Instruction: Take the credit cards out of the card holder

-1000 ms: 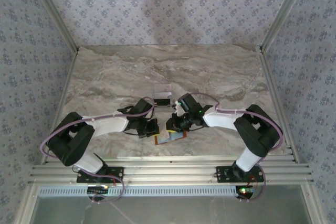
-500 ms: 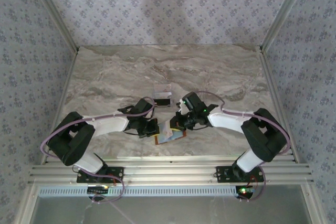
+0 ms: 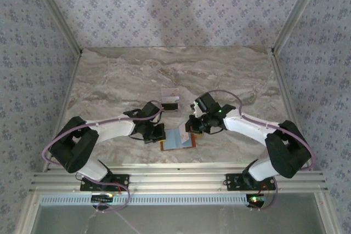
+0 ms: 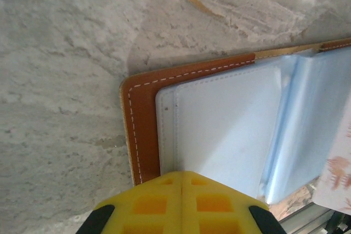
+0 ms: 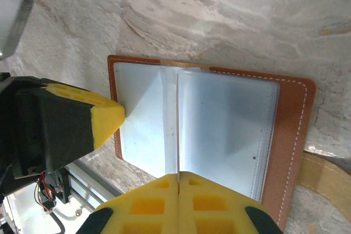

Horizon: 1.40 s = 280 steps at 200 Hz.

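Card holder point(image 3: 176, 140) lies open on marble table point(image 3: 164, 75), between my grippers. My left gripper point(image 4: 181, 178), fingers pressed together, bears on its left flap, likely pinning it. My right gripper point(image 5: 179, 178) pinches thin upright leaf point(image 5: 177, 124) over its fold: sleeve or card, cannot tell.

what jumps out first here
The open brown wallet lies near the front middle of the table, pale blue inside. Both yellow-tipped tools meet on it: the left tool shut, tip on one half; the right tool shut on a thin sheet standing edge-on over the fold.
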{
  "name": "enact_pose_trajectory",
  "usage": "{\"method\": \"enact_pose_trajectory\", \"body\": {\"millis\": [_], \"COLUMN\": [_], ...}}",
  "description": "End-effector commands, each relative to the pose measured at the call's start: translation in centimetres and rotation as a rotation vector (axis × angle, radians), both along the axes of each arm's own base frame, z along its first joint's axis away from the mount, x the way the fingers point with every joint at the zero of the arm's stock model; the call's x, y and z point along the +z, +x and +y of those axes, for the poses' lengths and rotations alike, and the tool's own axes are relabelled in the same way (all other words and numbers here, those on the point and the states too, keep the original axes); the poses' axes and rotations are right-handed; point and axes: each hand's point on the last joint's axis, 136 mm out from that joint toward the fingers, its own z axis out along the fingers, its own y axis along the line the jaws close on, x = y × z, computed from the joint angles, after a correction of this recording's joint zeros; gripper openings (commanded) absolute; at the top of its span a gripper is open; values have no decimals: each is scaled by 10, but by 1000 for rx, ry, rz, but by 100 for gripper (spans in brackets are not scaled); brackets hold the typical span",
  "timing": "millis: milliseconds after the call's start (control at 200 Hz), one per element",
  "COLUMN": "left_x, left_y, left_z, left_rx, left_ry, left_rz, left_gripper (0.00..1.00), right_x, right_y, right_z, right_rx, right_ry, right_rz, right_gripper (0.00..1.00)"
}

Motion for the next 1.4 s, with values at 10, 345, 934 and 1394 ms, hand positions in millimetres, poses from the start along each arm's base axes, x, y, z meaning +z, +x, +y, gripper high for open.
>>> {"method": "enact_pose_trajectory", "body": {"millis": [10,345,934,1394], "left_x": [13,36,20,19], "left_y": [2,10,-7,-22], "left_z": [3,9,60,86], "left_rx": [-12,12,129,218], "left_ry": [20,15,70,60], "left_rz": [-34,-117,-130,-135], "left_gripper": [4,16,25,29], "right_x": [21,54,73,51], "right_y": [8,32,107,175], "right_z": [-6,-4,22,54], "right_rx": [2,299,1124,1363], "right_ry": [-16,-110,-444,-530], "right_rz": [-64,-353,-800,-783], "right_gripper": [0,0,0,0]}}
